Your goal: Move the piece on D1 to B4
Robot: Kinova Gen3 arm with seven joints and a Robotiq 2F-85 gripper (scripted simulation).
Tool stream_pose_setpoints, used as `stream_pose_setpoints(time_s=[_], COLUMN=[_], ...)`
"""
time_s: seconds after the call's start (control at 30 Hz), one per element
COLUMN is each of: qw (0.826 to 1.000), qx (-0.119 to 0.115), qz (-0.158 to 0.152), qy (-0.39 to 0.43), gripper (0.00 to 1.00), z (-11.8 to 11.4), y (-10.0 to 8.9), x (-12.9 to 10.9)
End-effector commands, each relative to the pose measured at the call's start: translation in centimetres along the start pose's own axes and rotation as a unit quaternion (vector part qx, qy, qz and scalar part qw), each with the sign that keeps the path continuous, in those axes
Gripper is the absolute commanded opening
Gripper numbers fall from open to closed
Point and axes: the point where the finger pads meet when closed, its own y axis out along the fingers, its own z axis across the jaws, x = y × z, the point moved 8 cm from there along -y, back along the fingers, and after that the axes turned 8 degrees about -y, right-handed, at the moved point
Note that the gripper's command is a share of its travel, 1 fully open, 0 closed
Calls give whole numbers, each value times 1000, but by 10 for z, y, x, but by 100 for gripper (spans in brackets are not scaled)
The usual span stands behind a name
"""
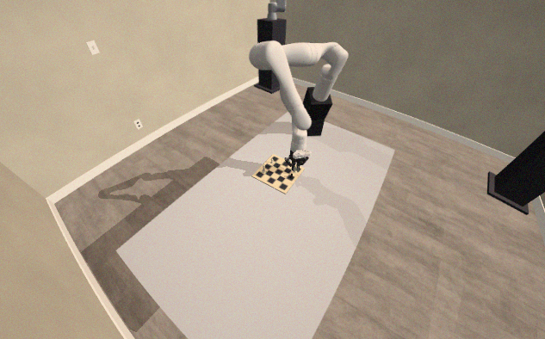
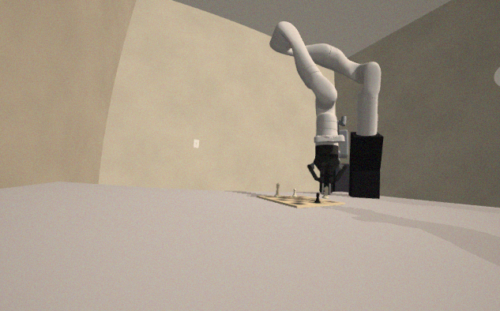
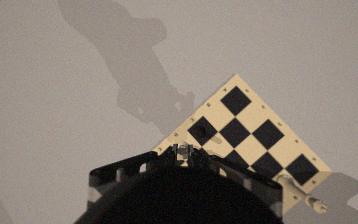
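The small chessboard (image 1: 279, 173) lies on the pale mat; it also shows in the exterior view (image 2: 300, 201) and in the wrist view (image 3: 250, 140). My gripper (image 1: 296, 163) points straight down over the board's corner nearest the arm's base. It is shut on a small light piece (image 3: 182, 150), whose top shows between the fingertips. In the exterior view my gripper (image 2: 325, 189) hangs a little above the board. I cannot tell whether the piece's base touches the board.
A tall white piece (image 2: 277, 189), a white pawn (image 2: 294, 192) and a black pawn (image 2: 317, 198) stand on the board. Another light piece (image 3: 300, 192) stands near the board's edge. The arm's black pedestal (image 2: 365, 165) is just behind the board.
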Motion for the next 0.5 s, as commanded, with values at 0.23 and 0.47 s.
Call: stream_pose_setpoints(time_s=[0.23, 0.47], qw=[1000, 1000], qx=[7, 7], qz=[2, 2], qy=[-2, -2], gripper=[0, 0], z=[4, 4], y=[-54, -85], x=[-1, -1])
